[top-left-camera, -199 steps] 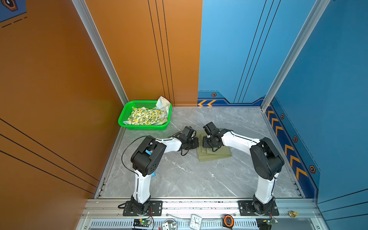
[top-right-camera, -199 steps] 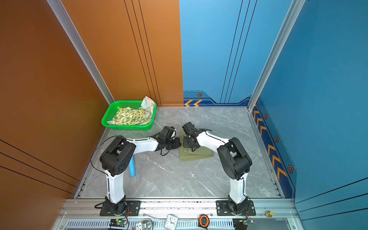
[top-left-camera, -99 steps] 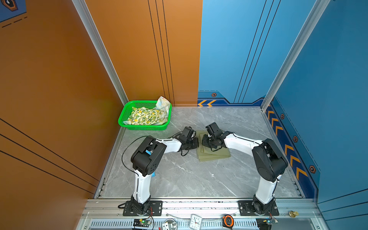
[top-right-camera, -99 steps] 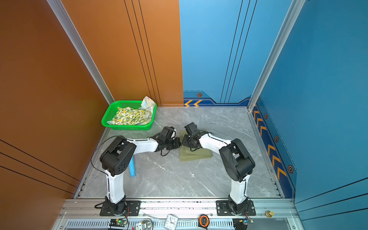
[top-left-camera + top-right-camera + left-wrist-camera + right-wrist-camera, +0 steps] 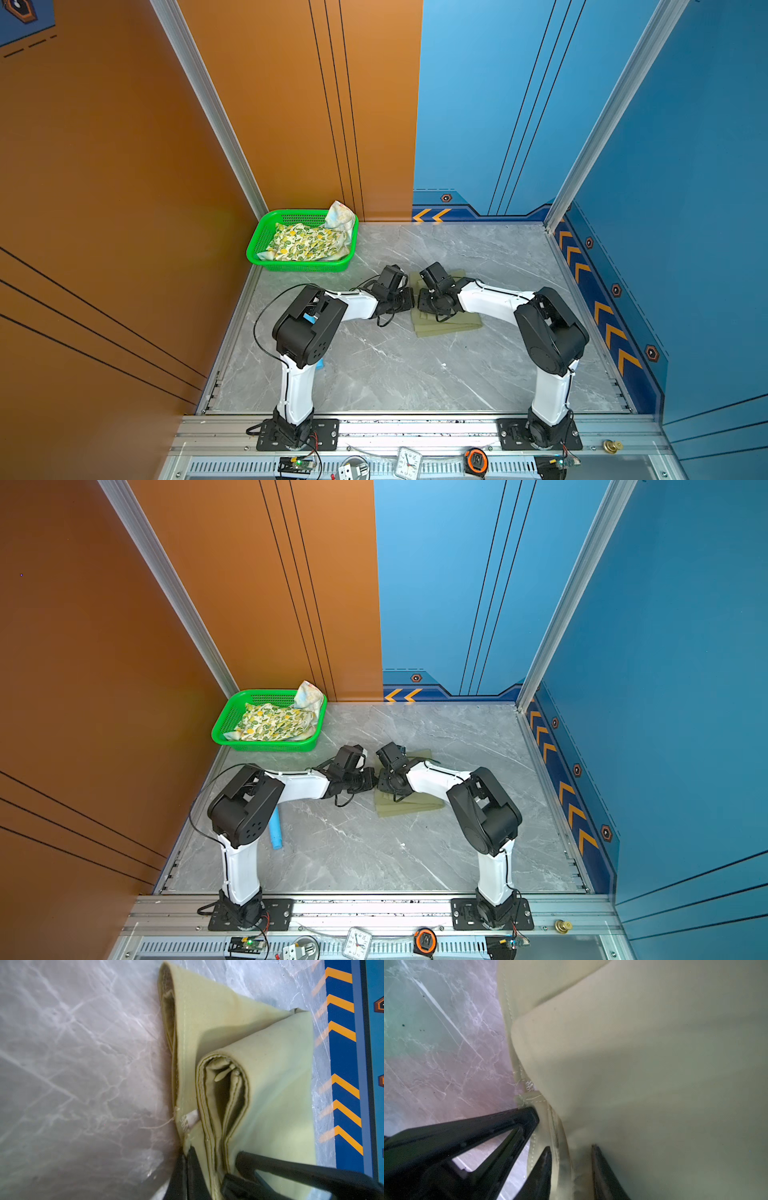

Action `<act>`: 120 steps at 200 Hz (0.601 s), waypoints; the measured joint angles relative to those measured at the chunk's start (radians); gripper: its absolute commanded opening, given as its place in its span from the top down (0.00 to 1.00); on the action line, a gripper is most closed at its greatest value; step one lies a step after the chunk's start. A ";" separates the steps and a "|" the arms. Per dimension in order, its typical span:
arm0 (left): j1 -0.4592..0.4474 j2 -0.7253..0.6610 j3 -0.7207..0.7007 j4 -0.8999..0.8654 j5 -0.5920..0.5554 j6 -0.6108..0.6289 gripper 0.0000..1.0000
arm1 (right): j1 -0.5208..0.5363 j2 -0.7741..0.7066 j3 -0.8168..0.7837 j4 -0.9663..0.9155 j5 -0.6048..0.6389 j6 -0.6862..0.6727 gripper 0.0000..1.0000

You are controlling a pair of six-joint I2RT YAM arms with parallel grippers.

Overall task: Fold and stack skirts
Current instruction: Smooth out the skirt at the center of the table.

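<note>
The olive-green skirt (image 5: 453, 326) (image 5: 411, 806) lies folded on the marble table, and its layered edge (image 5: 218, 1105) faces my two grippers. My left gripper (image 5: 409, 301) (image 5: 188, 1151) is shut, with its tips against that edge; no cloth shows between them. Facing it, my right gripper (image 5: 422, 303) (image 5: 571, 1147) stands open, a fold of the skirt (image 5: 654, 1064) lying between its fingers (image 5: 546, 1167). The lemon-print skirt (image 5: 303, 245) and the pastel skirt (image 5: 343, 216) lie in the basket.
The green basket (image 5: 257, 249) stands at the back left corner against the orange wall. A light-blue toy (image 5: 275, 829) lies by the left arm's elbow. Blue walls close off the back and right. A clock (image 5: 407, 461) and a tape measure (image 5: 476, 459) sit on the front rail.
My right gripper has stayed at the skirt's left edge and its jaws have parted. The left gripper has stayed where it was, shut.
</note>
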 measured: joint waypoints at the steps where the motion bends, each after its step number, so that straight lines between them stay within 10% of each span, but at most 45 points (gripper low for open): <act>1: 0.000 0.000 0.000 0.000 0.000 0.000 1.00 | 0.000 0.001 0.001 -0.001 0.001 0.000 0.67; 71: 0.004 0.000 -0.006 0.011 0.005 -0.003 1.00 | 0.020 0.056 0.089 -0.096 0.082 -0.036 1.00; 120: 0.005 0.000 -0.008 0.015 0.007 -0.003 1.00 | 0.019 0.056 0.093 -0.104 0.093 -0.041 1.00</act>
